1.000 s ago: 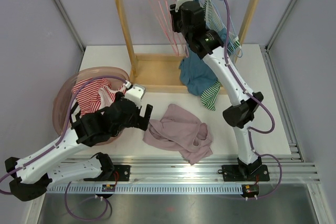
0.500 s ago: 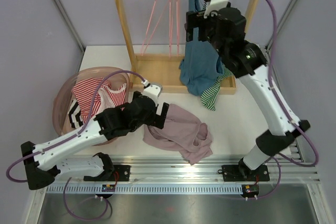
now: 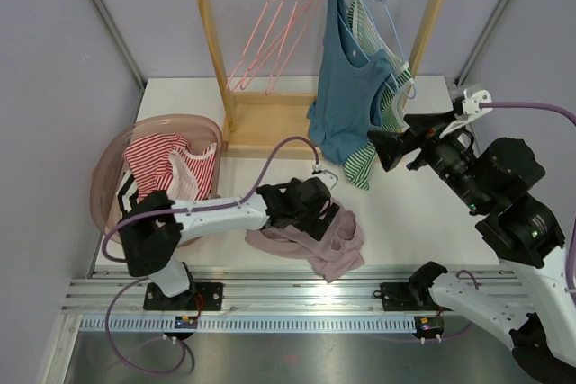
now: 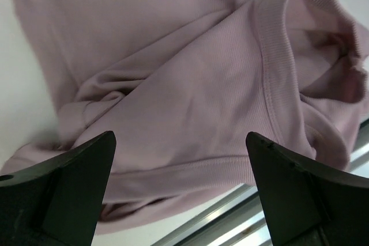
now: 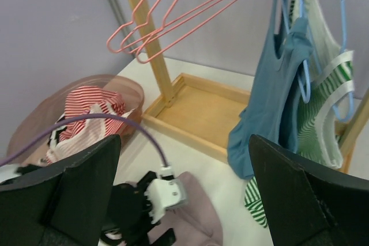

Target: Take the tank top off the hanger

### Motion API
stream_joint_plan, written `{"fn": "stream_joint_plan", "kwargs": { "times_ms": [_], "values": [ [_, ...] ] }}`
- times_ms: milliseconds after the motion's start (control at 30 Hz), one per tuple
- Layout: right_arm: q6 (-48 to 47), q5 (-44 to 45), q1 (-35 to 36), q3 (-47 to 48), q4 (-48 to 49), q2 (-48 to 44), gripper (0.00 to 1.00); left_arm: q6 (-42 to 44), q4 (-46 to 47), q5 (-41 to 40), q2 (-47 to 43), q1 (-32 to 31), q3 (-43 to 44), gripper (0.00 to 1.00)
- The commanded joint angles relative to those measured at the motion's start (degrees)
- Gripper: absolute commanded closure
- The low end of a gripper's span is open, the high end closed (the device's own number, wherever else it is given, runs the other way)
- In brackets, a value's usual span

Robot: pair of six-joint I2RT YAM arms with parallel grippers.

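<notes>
The left arm (image 3: 216, 215) stretches low over the white worktop (image 3: 414, 213), jaws wide open above the crumpled mauve tank top (image 3: 310, 245). The right arm (image 3: 490, 177) stands raised, empty jaws open, facing the hanging blue tank top (image 3: 346, 87).

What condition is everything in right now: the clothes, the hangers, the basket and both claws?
blue tank top, hanging from the rack
green striped top, hanging beside it
pink hangers, bare, on the rack
pink top, crumpled on the table
basket, holding striped clothes
left claw, open, over the pink top
right claw, open, holding nothing
</notes>
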Motion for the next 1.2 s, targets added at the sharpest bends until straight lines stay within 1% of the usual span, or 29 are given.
{"fn": "stream_joint_plan", "kwargs": {
  "times_ms": [0, 100, 233, 300, 333, 367, 400, 433, 467, 500, 600, 700, 733, 800, 833, 900, 933, 967, 1033, 1133, 1167],
  "values": [
    [2.44, -9.67, 0.31, -3.21, -3.41, -1.67, 0.0, 0.59, 4.83, 2.58, 4.85, -1.16, 3.14, 0.01],
    [2.18, -12.84, 0.31, -4.26, -4.83, -3.86, 0.01, 0.06, 6.06, 2.58, 9.51, -1.69, 3.06, 0.01],
    [2.88, -13.74, 0.31, -5.93, -3.51, -7.11, 0.0, -1.87, 7.47, 1.09, 13.38, -2.12, 1.75, 0.01],
    [3.14, -14.17, 0.31, -6.72, -3.07, -7.91, 0.0, -2.4, 8.78, 2.49, 14.61, -2.21, -0.27, 0.11],
    [3.32, -14.26, 0.31, -6.99, -2.9, -8.7, 0.0, -2.75, 9.83, 3.19, 14.97, -2.3, -1.06, 0.2],
    [3.41, -14.44, 0.31, -7.08, -2.81, -9.05, 0.0, -3.1, 10.19, 3.37, 15.14, -2.39, -1.59, 0.44],
    [3.41, -14.61, 0.31, -7.17, -2.46, -9.4, 0.0, -3.28, 10.46, 3.37, 15.23, -2.65, -2.73, 0.55],
    [3.5, -14.62, 0.31, -7.25, -2.28, -10.1, 0.01, -3.45, 10.72, 3.02, 15.23, -2.74, -3.18, 0.71],
    [3.5, -14.62, 0.31, -7.25, -2.19, -10.28, 0.01, -3.8, 10.64, 3.02, 15.15, -2.83, -3.53, 0.96],
    [3.41, -14.53, 0.31, -7.25, -2.19, -10.55, 0.0, -3.98, 10.46, 2.76, 14.27, -2.74, -3.88, 1.0],
    [3.23, -14.0, 0.31, -6.9, -2.45, -10.81, 0.0, -4.16, 8.88, 1.09, 11.64, -2.74, -4.59, 1.0],
    [2.97, -13.48, 0.31, -6.9, -2.81, -10.73, 0.0, -4.42, 4.68, -2.24, 5.93, -2.74, -4.33, 1.0],
    [3.06, -13.3, 0.31, -6.99, -2.89, -10.72, 0.01, -4.77, 3.53, -4.6, 2.35, -2.74, -3.98, 1.0],
    [2.97, -13.39, 0.31, -7.08, -2.98, -10.9, 0.01, -5.12, -0.59, -7.34, -1.27, -2.74, -2.57, 1.0],
    [2.97, -13.3, 0.31, -7.08, -2.98, -10.9, 0.0, -5.56, -2.09, -10.57, -4.6, -2.66, -1.96, 1.0],
    [2.97, -13.04, 0.31, -7.17, -2.98, -10.99, 0.0, -6.18, -7.0, -14.19, -7.87, -2.57, 0.59, 1.0],
    [2.88, -12.95, 0.31, -7.08, -2.98, -11.08, 0.01, -6.88, -8.94, -17.25, -9.19, -2.22, 1.47, 1.0],
    [2.97, -12.77, 0.31, -6.99, -3.07, -11.08, 0.01, -7.32, -10.7, -18.85, -12.07, -2.04, 3.3, 1.0],
    [2.88, -12.77, 0.31, -6.9, -3.07, -11.34, 0.01, -7.67, -15.1, -21.48, -14.81, -0.46, 4.98, 1.0],
    [2.97, -12.68, 0.31, -6.47, -3.07, -11.6, 0.01, -7.06, -20.99, -24.3, -18.86, 3.66, 9.2, 1.0],
    [2.97, -12.68, 0.31, -6.38, -3.07, -11.6, 0.0, -6.62, -23.18, -24.75, -20.78, 6.46, 10.08, 1.0]
  ]
}}
